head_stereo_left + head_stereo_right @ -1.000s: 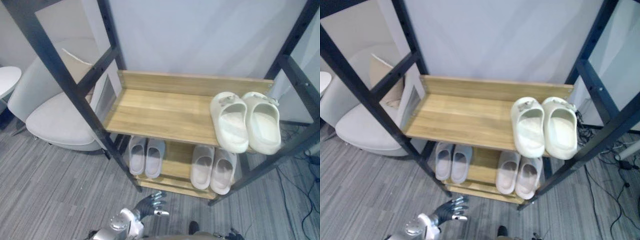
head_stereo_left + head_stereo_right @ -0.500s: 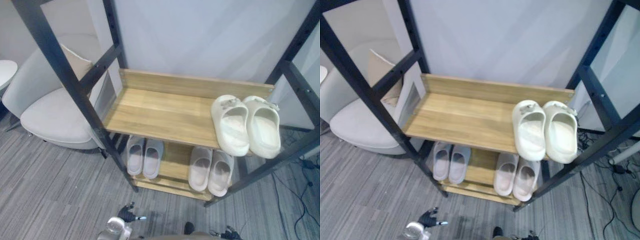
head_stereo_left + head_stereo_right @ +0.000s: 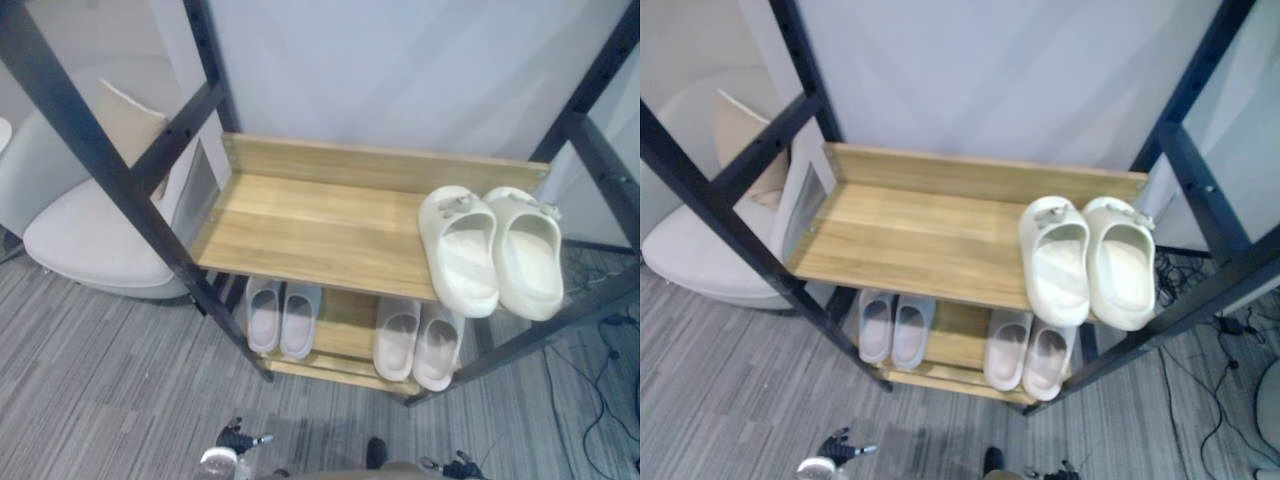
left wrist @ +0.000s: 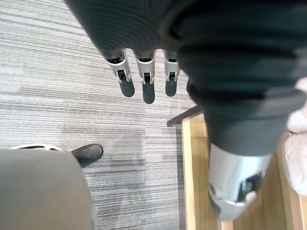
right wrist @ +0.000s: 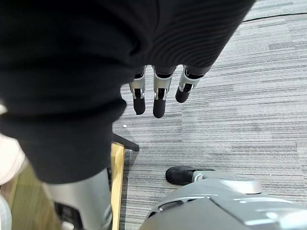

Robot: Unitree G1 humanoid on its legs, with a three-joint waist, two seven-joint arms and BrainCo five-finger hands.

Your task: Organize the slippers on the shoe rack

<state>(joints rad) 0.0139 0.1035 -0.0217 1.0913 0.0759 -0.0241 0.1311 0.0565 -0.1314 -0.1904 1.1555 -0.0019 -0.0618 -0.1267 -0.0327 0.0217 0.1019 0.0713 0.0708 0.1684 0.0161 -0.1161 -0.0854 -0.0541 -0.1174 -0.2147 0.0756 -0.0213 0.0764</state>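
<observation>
A wooden shoe rack [image 3: 320, 225] with a black frame stands before me. A cream pair of slippers [image 3: 490, 250] lies side by side at the right end of its upper shelf. On the lower shelf [image 3: 345, 320] sit a pale grey pair [image 3: 282, 315] at the left and a pale pink pair [image 3: 418, 340] at the right. My left hand [image 3: 238, 440] hangs low over the carpet in front of the rack, its fingers [image 4: 146, 81] straight and holding nothing. Past the straight fingers of my right hand [image 5: 159, 98] is carpet; it holds nothing too.
A white armchair [image 3: 85, 235] with a beige cushion [image 3: 125, 115] stands left of the rack, behind the slanted black frame bar [image 3: 120, 180]. Grey striped carpet [image 3: 100, 380] covers the floor. Thin cables [image 3: 600, 360] lie on the floor at the right. A white wall panel backs the rack.
My left hand has dropped from just below the rack to the bottom edge of the view. The camera has shifted a little; the slippers have stayed in place.
</observation>
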